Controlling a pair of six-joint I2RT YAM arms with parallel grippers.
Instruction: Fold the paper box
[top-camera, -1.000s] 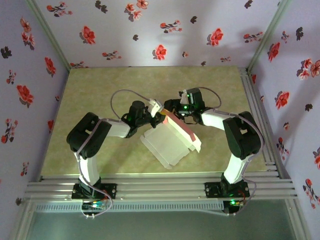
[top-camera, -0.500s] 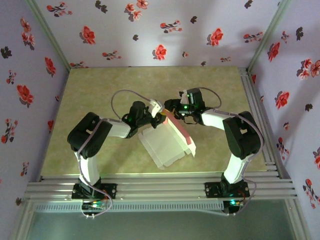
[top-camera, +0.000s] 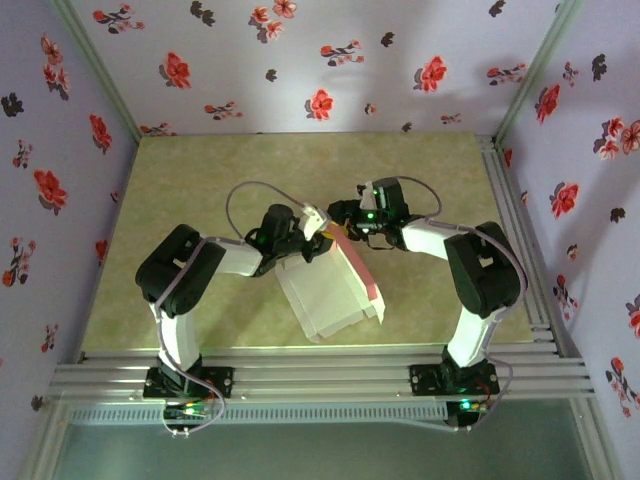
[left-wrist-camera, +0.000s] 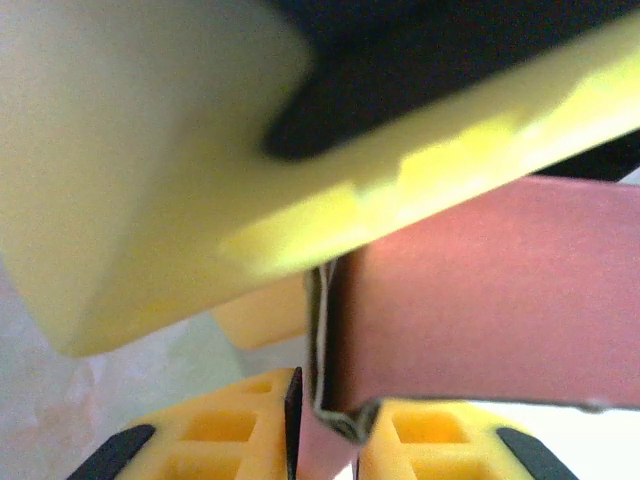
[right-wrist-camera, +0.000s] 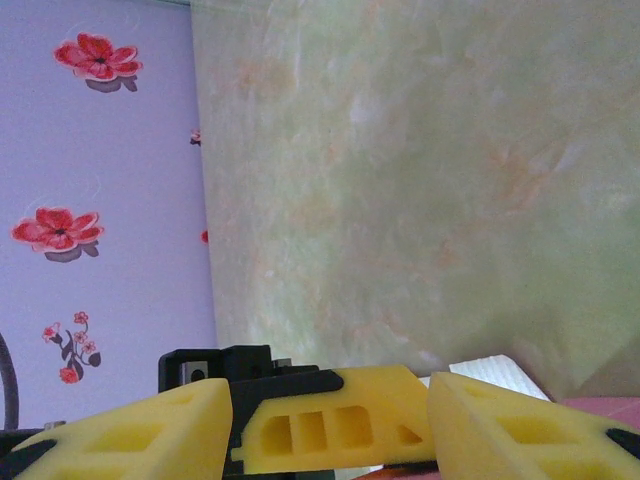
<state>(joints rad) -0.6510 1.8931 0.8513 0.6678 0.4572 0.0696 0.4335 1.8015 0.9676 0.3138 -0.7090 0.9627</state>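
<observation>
The paper box (top-camera: 330, 298) hangs tilted above the table's middle, its whitish-grey face up and a salmon-pink strip (top-camera: 362, 270) along its right edge. My left gripper (top-camera: 316, 234) is shut on the box's upper corner. In the left wrist view the folded pink cardboard edge (left-wrist-camera: 335, 415) sits pinched in my left gripper (left-wrist-camera: 328, 405), beside a pink panel (left-wrist-camera: 490, 300). My right gripper (top-camera: 337, 222) hovers just beyond that corner. It stands open (right-wrist-camera: 330, 430), its fingers (right-wrist-camera: 150, 430) wide apart on either side of the left gripper's yellow finger (right-wrist-camera: 330, 425).
The green marbled table (top-camera: 200, 180) is walled by flowered purple panels (top-camera: 300, 60). Aluminium rails (top-camera: 300, 375) run along the near edge and the right side. A white corner of the box (right-wrist-camera: 490, 370) shows past the right fingers.
The box has swung: its lower end moved left and toward the near edge, and the pink strip now points more steeply down. Both grippers stayed close together at the upper corner.
</observation>
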